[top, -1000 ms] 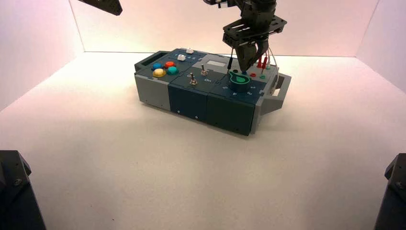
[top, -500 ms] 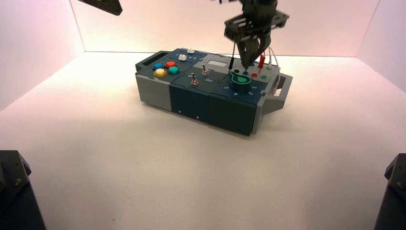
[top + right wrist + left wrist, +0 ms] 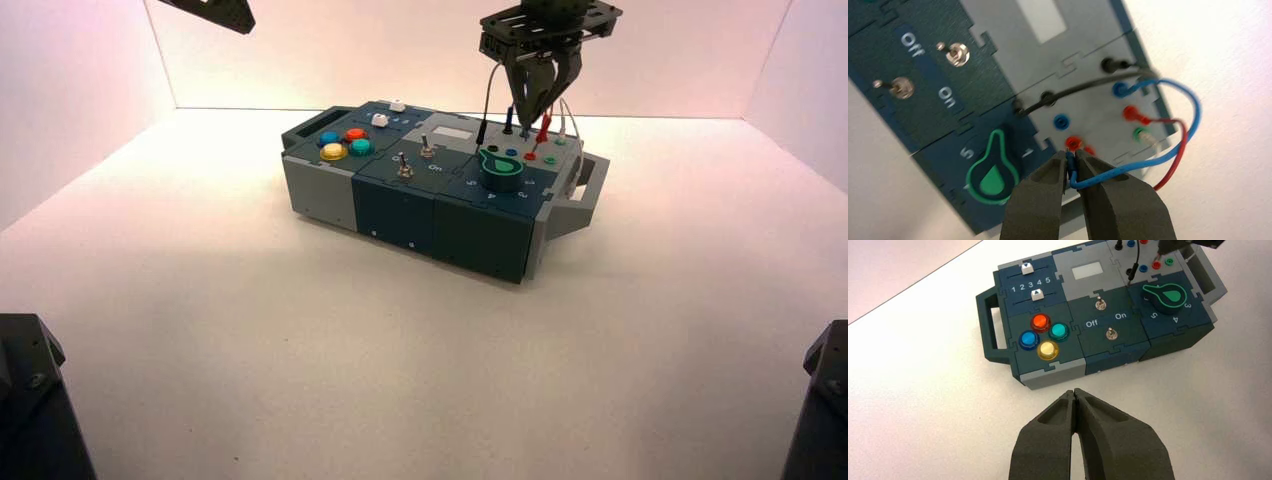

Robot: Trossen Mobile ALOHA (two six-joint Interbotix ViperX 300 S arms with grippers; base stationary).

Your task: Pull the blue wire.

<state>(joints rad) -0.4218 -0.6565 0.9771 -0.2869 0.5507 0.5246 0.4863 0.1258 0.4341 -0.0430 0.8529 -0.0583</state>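
Observation:
My right gripper [image 3: 1071, 159] is shut on the dark blue plug at one end of the blue wire [image 3: 1148, 162]. It holds the plug clear above the box [image 3: 400, 205], over the red socket [image 3: 1073, 143]. The wire arcs out past the box's edge, and its far plug still sits in a blue socket [image 3: 1119, 90]. A second blue socket [image 3: 1061, 121] stands bare. In the high view the right gripper [image 3: 535, 108] hangs over the box's right rear corner. My left gripper [image 3: 1075, 395] is shut on nothing, off the box's button end.
A red wire [image 3: 1178, 150] and a grey-black wire [image 3: 1088, 87] loop over the same socket panel. A green knob [image 3: 993, 175] lies beside the sockets, with two toggle switches [image 3: 958, 54] and four coloured buttons [image 3: 1040, 335] farther along. White walls enclose the table.
The right gripper has risen from the socket panel, taking the blue plug up out of its socket. The left arm has not moved.

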